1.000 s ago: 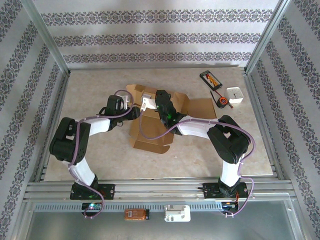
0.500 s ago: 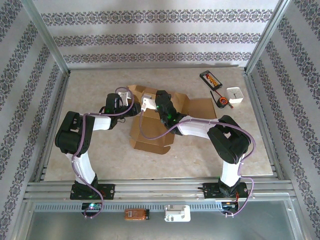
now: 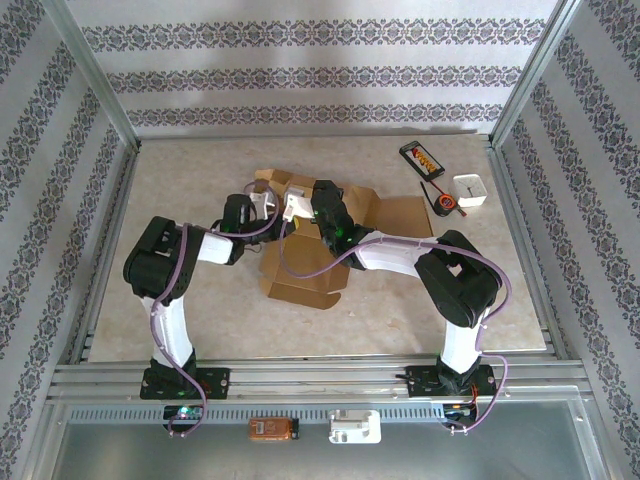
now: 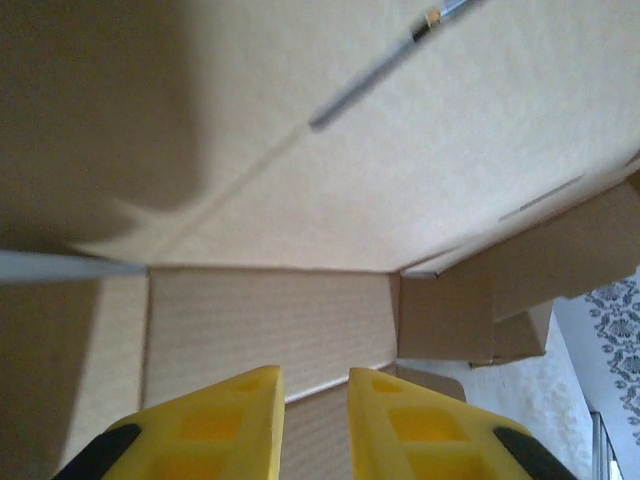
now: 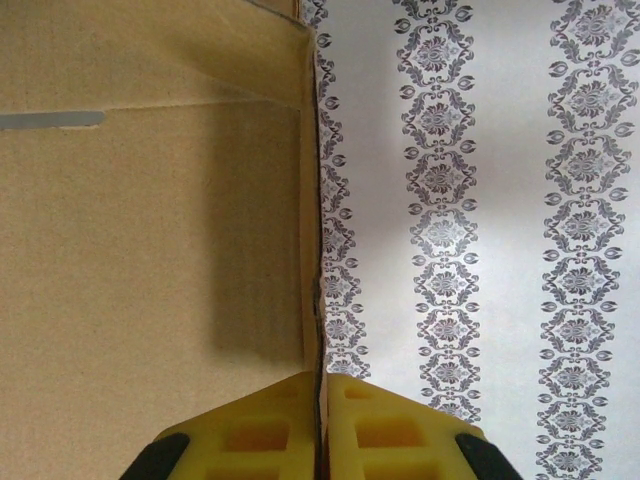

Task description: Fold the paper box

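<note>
The paper box (image 3: 300, 270) is a brown cardboard blank, partly raised, in the middle of the table. My right gripper (image 3: 291, 211) is at its back edge. In the right wrist view the right gripper (image 5: 321, 378) is shut on an upright wall of the paper box (image 5: 150, 250), seen edge-on between the fingers. My left gripper (image 3: 271, 201) is just left of it, over the inside of the box. In the left wrist view the left gripper (image 4: 315, 375) points into the paper box (image 4: 420, 180), its yellow fingers (image 4: 240, 410) a narrow gap apart with nothing clamped between them.
At the back right lie a black and orange tool (image 3: 422, 158), a small white box (image 3: 470, 190) and a small black and orange item (image 3: 445, 205). Metal frame posts and patterned walls enclose the table. Bare tabletop lies left of and in front of the box.
My left arm has swung right, bringing its gripper in over the inside of the box, and its jaws have narrowed. The box's back-left flap stands about as before. The right arm has held still.
</note>
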Robot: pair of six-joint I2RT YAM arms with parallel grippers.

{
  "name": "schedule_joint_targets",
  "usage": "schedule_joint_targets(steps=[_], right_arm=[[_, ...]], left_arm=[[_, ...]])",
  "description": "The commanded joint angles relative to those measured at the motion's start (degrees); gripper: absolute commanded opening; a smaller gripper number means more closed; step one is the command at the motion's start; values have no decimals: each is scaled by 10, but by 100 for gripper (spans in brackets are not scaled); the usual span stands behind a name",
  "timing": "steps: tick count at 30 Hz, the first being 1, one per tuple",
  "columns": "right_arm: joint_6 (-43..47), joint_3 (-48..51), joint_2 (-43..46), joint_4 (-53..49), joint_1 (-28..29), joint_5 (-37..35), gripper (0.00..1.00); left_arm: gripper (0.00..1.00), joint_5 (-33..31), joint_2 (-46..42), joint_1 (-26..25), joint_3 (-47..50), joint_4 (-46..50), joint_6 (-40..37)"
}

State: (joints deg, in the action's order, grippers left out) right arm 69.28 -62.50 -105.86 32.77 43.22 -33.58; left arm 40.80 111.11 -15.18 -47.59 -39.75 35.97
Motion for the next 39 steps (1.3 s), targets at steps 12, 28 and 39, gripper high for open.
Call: schedule_joint_targets(steps=[12, 28, 39], right_arm=[[-18, -11, -1, 5, -3, -7, 10], [-15, -6, 4, 0, -4, -6, 10], [-17, -16, -7, -1, -1, -5, 11]], left_arm=[[55, -218, -118, 10, -64, 367, -234], [34, -110, -8, 18, -173, 388, -185], [10, -140, -46, -31, -165, 367, -126]])
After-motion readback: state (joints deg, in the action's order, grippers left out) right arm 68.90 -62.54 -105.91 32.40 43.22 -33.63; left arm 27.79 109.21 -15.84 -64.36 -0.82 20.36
